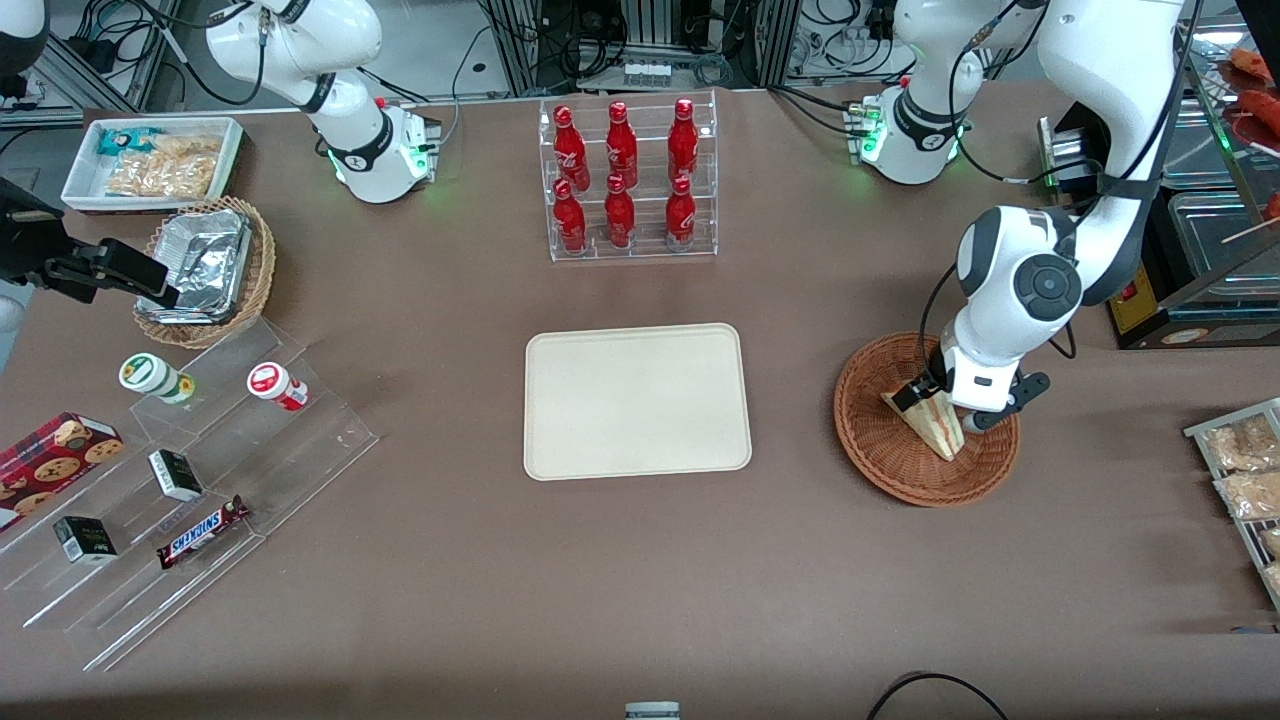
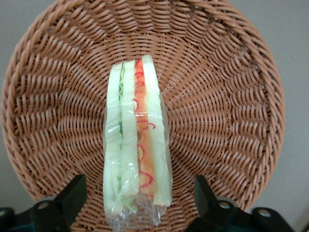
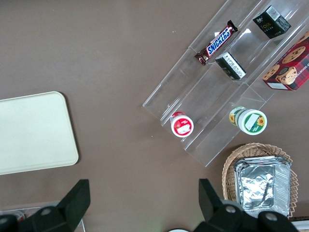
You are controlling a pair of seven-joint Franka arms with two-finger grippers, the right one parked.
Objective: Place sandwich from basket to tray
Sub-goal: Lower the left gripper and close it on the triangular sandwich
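The small triangular sandwich (image 1: 935, 425), pale white bread w/ red and green filling on its cut edge and clear wrap around it, lies in the round shallow reddish-brown woven wicker basket (image 1: 880, 440) toward the working arm's end of the table. The left arm's black 2-finger gripper (image 1: 945, 400) is still above the basket, over the sandwich. In the wrist view the fingers (image 2: 72, 193) are spread apart, 1 on each side of the wedge (image 2: 137, 140), w/ wicker (image 2: 217, 96) showing between each finger and the bread; neither pad touches it. The sandwich rests on the basket floor, cut edge up, layers running lengthwise between the fingers. The flat cream-beige rectangular plastic tray (image 1: 637, 400) w/ rounded corners and a low rim sits mid-table, well apart from the basket, nothing on it. Farther from the front camera than the tray stands a clear acrylic rack of 6 red bottles (image 1: 625, 180). Toward the parked arm's end: a lighter tan wicker basket w/ a foil container (image 1: 205, 265), a white rectangular bin of snack packets (image 1: 155, 160), and clear stepped acrylic shelves (image 1: 200, 480) carrying a Snickers bar (image 1: 203, 531), a cookie box (image 1: 55, 455) and small jars and cartons.
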